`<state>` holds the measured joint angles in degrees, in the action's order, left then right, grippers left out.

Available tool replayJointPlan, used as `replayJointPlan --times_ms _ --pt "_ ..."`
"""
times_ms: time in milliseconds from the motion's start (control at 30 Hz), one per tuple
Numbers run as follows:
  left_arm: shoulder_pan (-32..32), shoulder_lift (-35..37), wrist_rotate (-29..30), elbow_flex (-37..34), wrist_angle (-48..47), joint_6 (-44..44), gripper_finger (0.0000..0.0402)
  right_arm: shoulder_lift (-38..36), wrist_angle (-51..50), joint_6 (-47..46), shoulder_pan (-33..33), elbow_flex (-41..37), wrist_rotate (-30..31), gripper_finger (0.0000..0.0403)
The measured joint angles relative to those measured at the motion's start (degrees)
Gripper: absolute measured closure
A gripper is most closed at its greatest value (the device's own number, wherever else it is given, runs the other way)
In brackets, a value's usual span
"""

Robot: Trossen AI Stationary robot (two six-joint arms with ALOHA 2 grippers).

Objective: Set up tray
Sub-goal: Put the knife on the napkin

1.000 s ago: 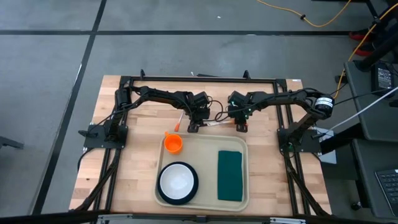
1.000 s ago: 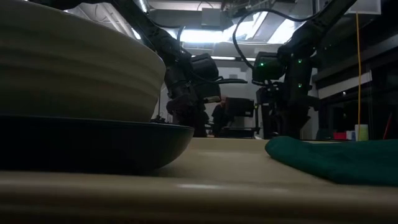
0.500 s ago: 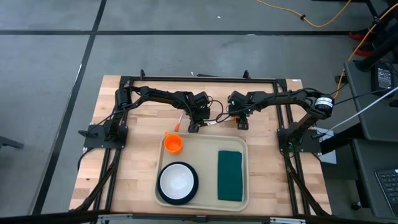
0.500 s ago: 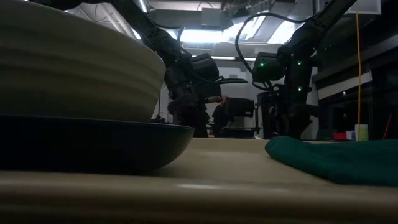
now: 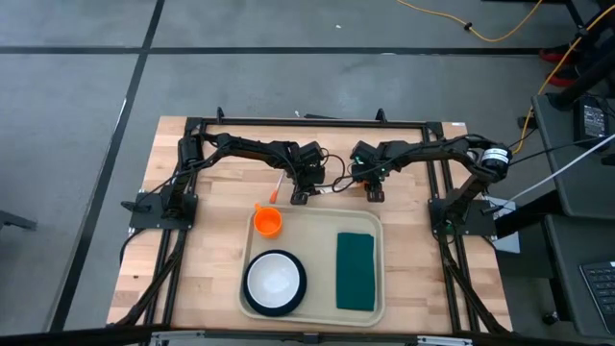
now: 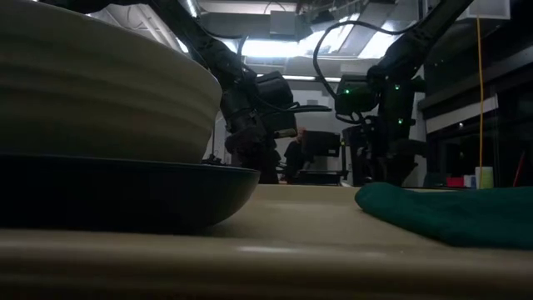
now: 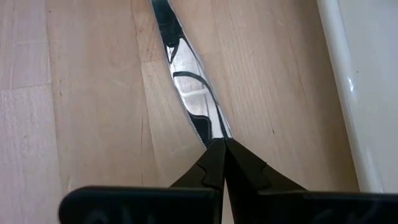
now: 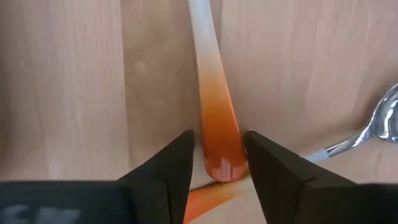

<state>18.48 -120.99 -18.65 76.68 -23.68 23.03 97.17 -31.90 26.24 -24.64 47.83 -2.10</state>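
Left pincer point(image 7: 217, 149) clamps the knife point(image 7: 189, 87); right pincer point(image 8: 217, 158) straddles an orange handle point(image 8: 214, 112), parted.

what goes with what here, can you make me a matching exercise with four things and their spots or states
Things:
1. green napkin
2. orange cup
3. white bowl on a dark plate
4. left claw

Places or states:
A. near left corner of the tray
B. shut on a knife blade lying on the wooden table
C. right half of the tray, lying flat
D. far left corner of the tray

Pairs: 1-C, 2-D, 3-A, 4-B
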Motion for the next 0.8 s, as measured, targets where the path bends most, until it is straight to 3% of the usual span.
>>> replayJointPlan --times_ms 567,800 --pt "0.0 0.0 -0.1 -0.1 1.0 -0.8 0.0400 0.0 -1.8 3.0 0.0 0.0 -0.1 0.0314" --pt "0.1 -1.1 -1.2 0.1 1.6 -1.3 0.0400 -0.2 -2.6 3.0 0.1 0.6 0.2 0.0316"
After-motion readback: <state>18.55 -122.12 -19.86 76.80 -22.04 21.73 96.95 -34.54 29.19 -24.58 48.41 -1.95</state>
